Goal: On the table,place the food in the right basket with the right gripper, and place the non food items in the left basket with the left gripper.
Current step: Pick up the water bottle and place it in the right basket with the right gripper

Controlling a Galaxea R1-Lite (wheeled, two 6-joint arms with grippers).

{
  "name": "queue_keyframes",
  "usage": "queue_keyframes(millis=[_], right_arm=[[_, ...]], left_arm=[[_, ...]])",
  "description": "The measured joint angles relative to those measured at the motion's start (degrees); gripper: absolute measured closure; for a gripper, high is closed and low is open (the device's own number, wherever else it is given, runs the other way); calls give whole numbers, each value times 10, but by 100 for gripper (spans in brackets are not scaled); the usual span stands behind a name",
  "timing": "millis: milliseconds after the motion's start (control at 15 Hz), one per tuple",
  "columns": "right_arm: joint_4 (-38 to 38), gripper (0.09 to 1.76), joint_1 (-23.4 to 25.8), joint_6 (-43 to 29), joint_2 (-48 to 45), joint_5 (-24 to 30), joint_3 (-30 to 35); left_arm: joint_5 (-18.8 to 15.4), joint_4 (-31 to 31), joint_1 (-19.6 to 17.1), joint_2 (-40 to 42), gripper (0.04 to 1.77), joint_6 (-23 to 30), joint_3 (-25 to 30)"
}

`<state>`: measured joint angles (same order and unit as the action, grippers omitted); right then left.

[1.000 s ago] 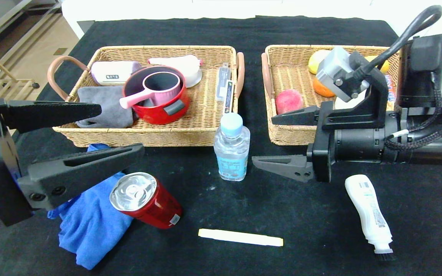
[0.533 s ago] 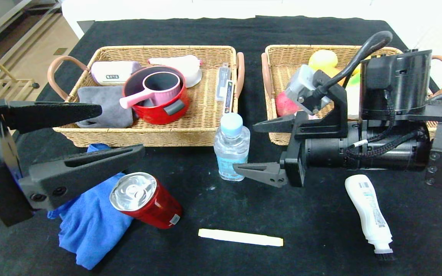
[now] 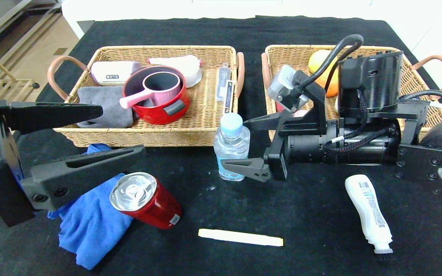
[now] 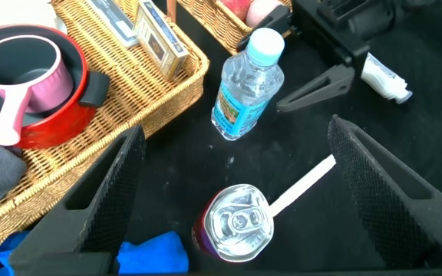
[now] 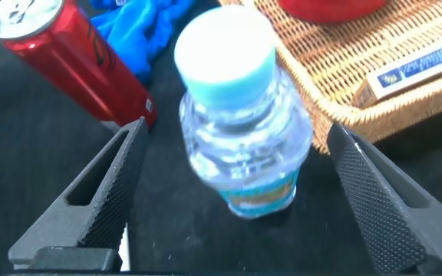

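Note:
The clear bottle [image 3: 231,147] with a pale blue cap stands upright in front of the gap between the baskets. My right gripper [image 3: 233,143] is open, one finger on each side of the bottle [image 5: 240,146], not closed on it. My left gripper [image 3: 123,130] hangs open above the red can [image 3: 146,199] and the blue cloth [image 3: 90,226], holding nothing. The can [image 4: 236,222] lies below its fingers. A pale yellow stick [image 3: 240,237] lies near the front edge. The white brush-tipped bottle [image 3: 370,214] lies at the front right. An orange fruit [image 3: 318,60] sits in the right basket [image 3: 301,48].
The left basket [image 3: 205,111] holds a red pot [image 3: 159,103] with a pink ladle, a grey cloth [image 3: 106,107], a white case and flat packs. The right arm hides most of the right basket's contents. The black table [image 3: 320,230] shows between the loose items.
My right gripper has moved left from the right basket's front to the clear bottle, and its open fingers now flank it. The left gripper and the objects have not moved.

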<state>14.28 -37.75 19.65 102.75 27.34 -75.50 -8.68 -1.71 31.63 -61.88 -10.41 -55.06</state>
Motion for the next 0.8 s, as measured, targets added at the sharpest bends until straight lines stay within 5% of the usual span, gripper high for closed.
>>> queue_keyframes(millis=[800], right_arm=[[96,14,-11,-25,52,7,0]], left_arm=[[0,-1,-1,-5,9,2,1]])
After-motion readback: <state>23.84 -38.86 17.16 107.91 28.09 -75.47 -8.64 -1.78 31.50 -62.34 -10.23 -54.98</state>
